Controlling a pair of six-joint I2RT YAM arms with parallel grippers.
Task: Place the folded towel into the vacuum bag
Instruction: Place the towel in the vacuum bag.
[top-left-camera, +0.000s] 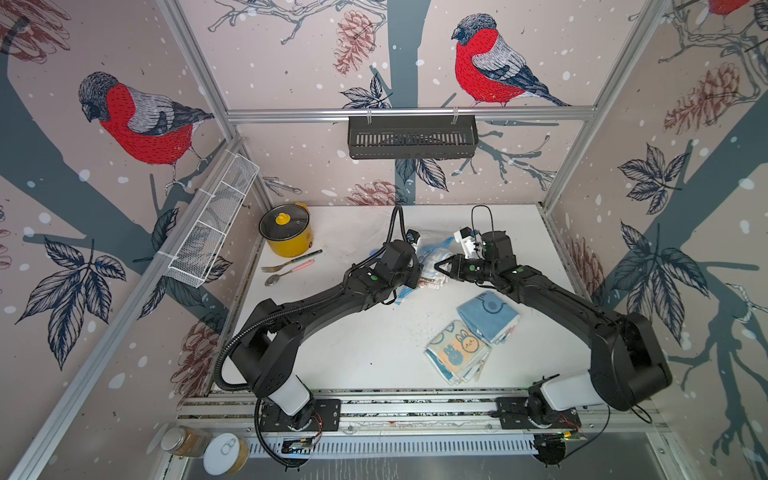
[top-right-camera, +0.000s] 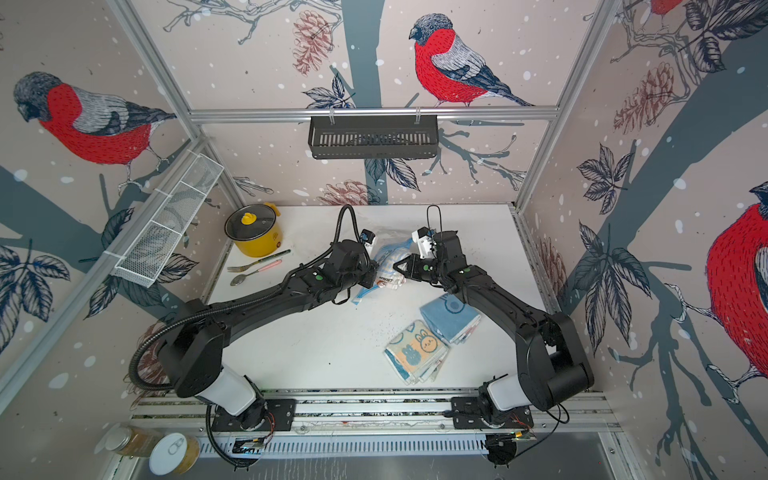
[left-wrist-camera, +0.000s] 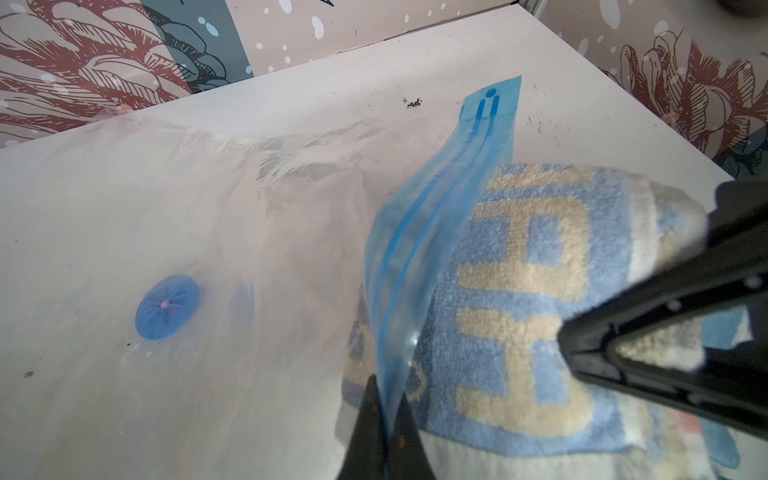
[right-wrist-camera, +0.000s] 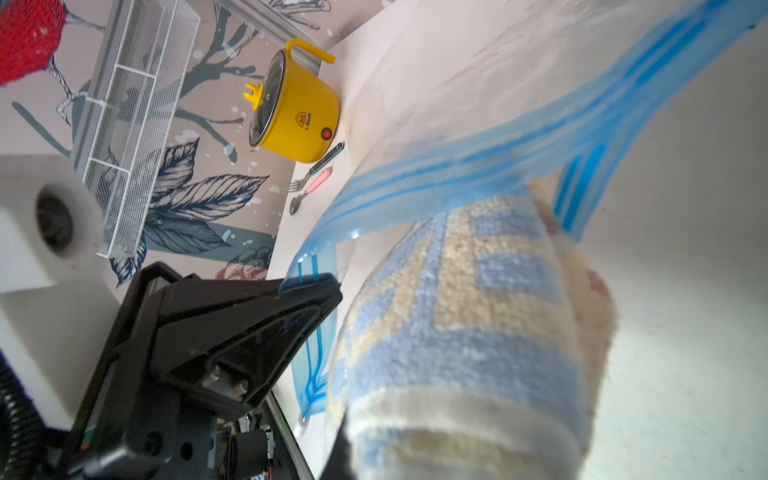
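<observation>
Towel: the folded towel fills your right wrist view, front end tucked under the raised zip strip, so it's partly inside the bag mouth.
Right claw: your right claw is clamped on the towel's back end.
Left claw: your left claw is pinched tight on the zip strip, holding it up.
Bag: the vacuum bag lies on the table, valve facing up.
Pot: the yellow pot has its lid on; contents, can't tell.
</observation>
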